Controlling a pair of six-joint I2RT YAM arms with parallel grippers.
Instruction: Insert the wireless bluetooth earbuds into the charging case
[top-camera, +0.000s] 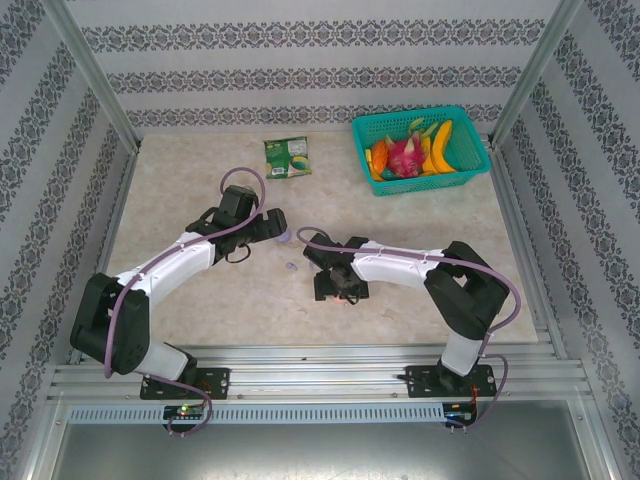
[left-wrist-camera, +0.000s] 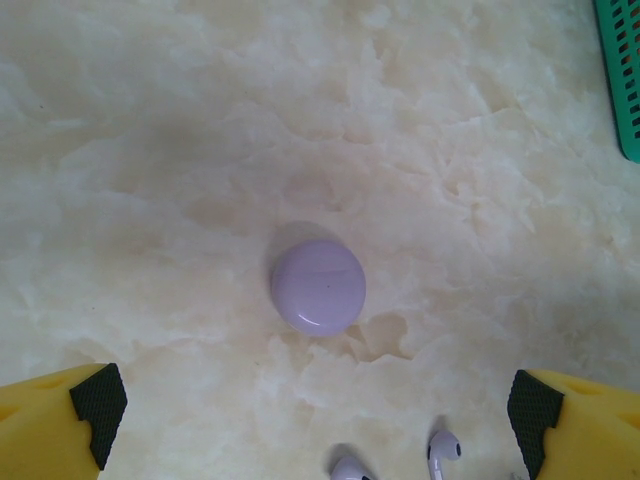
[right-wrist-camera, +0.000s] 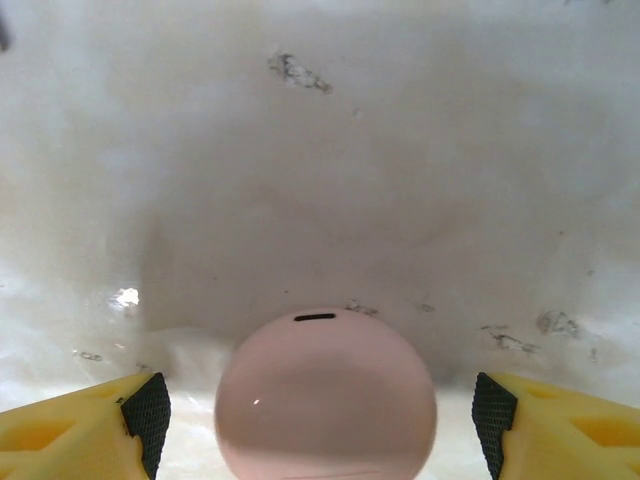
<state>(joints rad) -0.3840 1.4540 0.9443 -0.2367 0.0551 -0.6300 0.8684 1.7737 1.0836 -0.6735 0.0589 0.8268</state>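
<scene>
Left tool (left-wrist-camera: 315, 405): fingers spread wide, nothing between them. Yellow fingers with black pads (left-wrist-camera: 98, 400) sit at the bottom corners of the left wrist view, above bare marbled bench (left-wrist-camera: 150, 150).

Lavender case (left-wrist-camera: 318, 286): round, lid shut, lying flat on the bench ahead of the left tool and roughly centred between its fingers, well clear of both pads.

Lavender earbuds (left-wrist-camera: 440, 455): two, loose on the bench, just on the near side of the lavender case. They lie apart from it and apart from each other (the left-hand one is cut off by the frame edge). Neither is in a case.

Right tool (right-wrist-camera: 320, 415): fingers apart, one on each side of the pink case (right-wrist-camera: 325, 395). A strip of bench shows between each pad (right-wrist-camera: 148, 410) and the case, so there is no clamp. The pink case is round and closed, with a short dark slot on its far edge, and it rests on the bench.

Top view: both arms reach toward the middle of the bench, left tool farther out than the right.

Far end of bench: green basket (top-camera: 420, 150) holding fruit at the right corner, and a green snack packet (top-camera: 287, 157) lying flat to its left. Both are well away from the tools.
</scene>
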